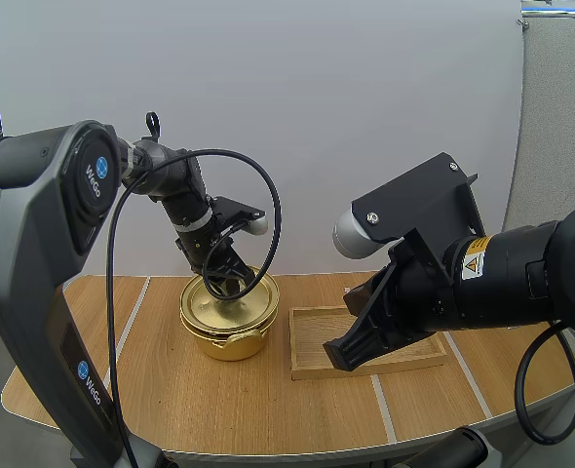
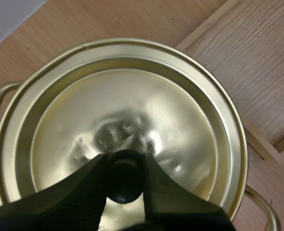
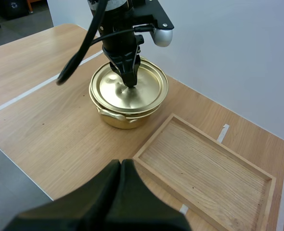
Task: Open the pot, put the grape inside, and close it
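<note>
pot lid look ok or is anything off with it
The lid has rippled, dimpled patches around its black knob, which look like shallow dents, though they could be reflections. Otherwise it seems to be held at a slight tilt just above the pot, with the jaws of the left gripper closed on the knob.

Lit brightly and evenly from overhead, without hard shadows. Shows broad, milky glare across the gold lid (image 2: 132, 110) just ahead of the left gripper (image 2: 125, 166), broken by mottled dark reflections around the black knob (image 2: 125, 185) pinched there. Leaves only faint, soft-edged shadow on the table (image 1: 268, 400) beside the pot (image 1: 227, 339) and under the closed right gripper (image 1: 344, 357). Renders both grippers near-black, with little surface detail. Washes the wall (image 1: 317, 97) behind the left gripper to flat pale grey.
</note>
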`<state>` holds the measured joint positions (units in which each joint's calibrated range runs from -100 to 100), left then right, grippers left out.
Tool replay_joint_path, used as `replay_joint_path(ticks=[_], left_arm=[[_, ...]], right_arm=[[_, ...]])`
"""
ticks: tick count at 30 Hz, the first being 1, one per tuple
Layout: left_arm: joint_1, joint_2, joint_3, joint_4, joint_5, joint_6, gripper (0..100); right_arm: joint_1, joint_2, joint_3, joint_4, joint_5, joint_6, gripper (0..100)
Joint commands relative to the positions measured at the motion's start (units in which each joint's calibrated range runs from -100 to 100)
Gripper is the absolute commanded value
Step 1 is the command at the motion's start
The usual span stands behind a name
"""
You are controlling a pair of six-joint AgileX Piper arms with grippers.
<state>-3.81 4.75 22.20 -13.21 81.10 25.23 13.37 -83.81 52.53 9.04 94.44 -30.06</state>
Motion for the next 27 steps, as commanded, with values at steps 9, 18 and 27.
replay_joint_path(ticks=[9,18,27], left_arm=[[-0.05,3.0,-0.2,0.2,-0.9,0.2,0],[-0.05,3.0,-0.2,0.2,1.5,0.2,0],[-0.05,3.0,-0.2,0.2,2.8,0.2,34]], right_arm=[[-0.2,-0.4,0.1,0.4,0.0,-0.2,0],[-0.2,-0.4,0.1,0.4,0.0,-0.2,0],[-0.2,-0.4,0.1,0.4,0.0,-0.2,0]])
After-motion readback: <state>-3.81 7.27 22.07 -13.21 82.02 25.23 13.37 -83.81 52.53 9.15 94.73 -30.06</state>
